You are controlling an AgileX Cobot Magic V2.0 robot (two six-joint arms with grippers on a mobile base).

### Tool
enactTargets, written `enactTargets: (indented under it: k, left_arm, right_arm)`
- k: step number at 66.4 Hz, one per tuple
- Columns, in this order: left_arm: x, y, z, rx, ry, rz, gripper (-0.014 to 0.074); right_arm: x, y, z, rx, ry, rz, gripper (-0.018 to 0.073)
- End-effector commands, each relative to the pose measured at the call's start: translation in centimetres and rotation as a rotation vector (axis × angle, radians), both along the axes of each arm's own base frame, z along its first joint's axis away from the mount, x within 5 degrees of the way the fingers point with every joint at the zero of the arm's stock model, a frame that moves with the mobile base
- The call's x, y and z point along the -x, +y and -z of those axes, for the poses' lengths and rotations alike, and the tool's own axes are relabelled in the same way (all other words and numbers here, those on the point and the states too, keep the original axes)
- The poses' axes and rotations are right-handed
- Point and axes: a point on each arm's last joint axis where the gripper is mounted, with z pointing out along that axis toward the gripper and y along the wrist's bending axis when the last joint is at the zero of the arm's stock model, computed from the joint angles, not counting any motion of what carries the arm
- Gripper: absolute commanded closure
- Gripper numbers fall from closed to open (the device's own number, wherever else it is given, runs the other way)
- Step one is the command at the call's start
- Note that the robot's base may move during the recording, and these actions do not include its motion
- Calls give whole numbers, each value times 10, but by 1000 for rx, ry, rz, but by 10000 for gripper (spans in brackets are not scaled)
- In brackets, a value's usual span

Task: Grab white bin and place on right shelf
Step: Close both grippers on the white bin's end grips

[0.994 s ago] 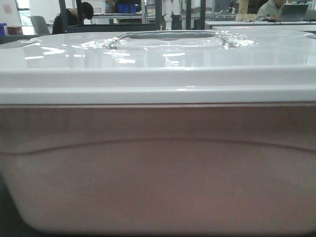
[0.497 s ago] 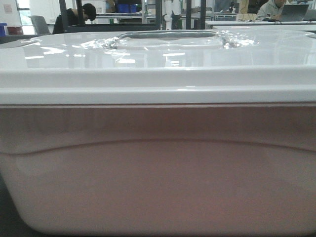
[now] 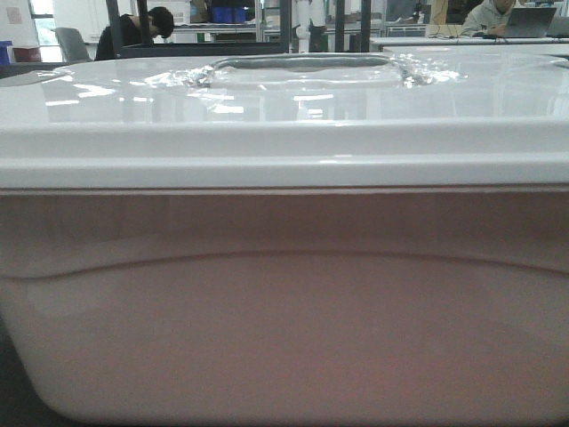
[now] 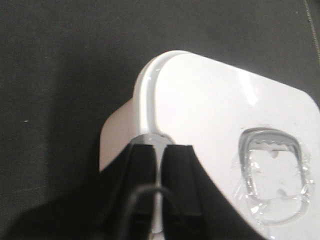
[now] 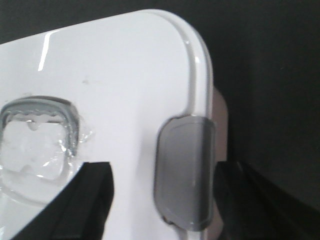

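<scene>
Scarcely any shift is seen since the earlier frames. The left gripper [image 4: 159, 162] is pinched shut on the lid [image 4: 210, 100] rim at lower centre. The right gripper [image 5: 162, 172] is spread astride a grey latch [image 5: 186, 150]. The white bin [image 3: 284, 338] fills the front view.

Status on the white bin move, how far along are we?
Done: left gripper is shut on the end rim of the white bin. In hand: right gripper straddles the grey latch at the other end, jaws apart, not clamped. Left: clamp, lift, place on the right shelf.
</scene>
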Motion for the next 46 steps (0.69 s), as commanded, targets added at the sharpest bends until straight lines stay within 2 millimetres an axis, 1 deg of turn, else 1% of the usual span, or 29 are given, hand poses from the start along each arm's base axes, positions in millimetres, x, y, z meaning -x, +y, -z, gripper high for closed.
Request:
enactTargets:
  k: [1, 2, 3, 5, 9, 12, 17, 26, 35, 46]
  left_arm:
    - [-2, -2, -18, 78, -74, -26, 346]
    - [-2, -2, -18, 81, -73, -26, 316]
    - [-2, -2, -19, 85, -73, -26, 263]
    - [-2, -2, -19, 85, -73, -26, 211]
    - [-2, -2, -18, 85, -69, -25, 163]
    - [-3, -3, -18, 90, -64, -23, 165]
    - [-6, -5, -17, 130, -45, -22, 166]
    - [-15, -8, -12, 171, -8, -18, 166]
    - [-25, -10, -5, 178, 19, -7, 166]
    - [-33, -12, -3, 228, 12, 30, 166]
  right_arm:
    - [-6, 5, -14, -101, -51, 0, -69]
    - [-8, 5, -14, -108, -50, 2, -66]
    - [-9, 6, -15, -122, -59, 4, -64]
    - [-12, 6, -17, -135, -75, 13, -64]
    - [-15, 5, -22, -140, -109, 34, -64]
    - [-16, 5, -28, -140, -135, 40, -64]
    - [-15, 5, -33, -138, -133, 16, -64]
    - [-20, 7, -27, -135, -82, -18, -64]
    - [-33, 7, -24, -164, -87, 18, -64]
    - [-44, 9, -20, -180, -107, -20, -64]
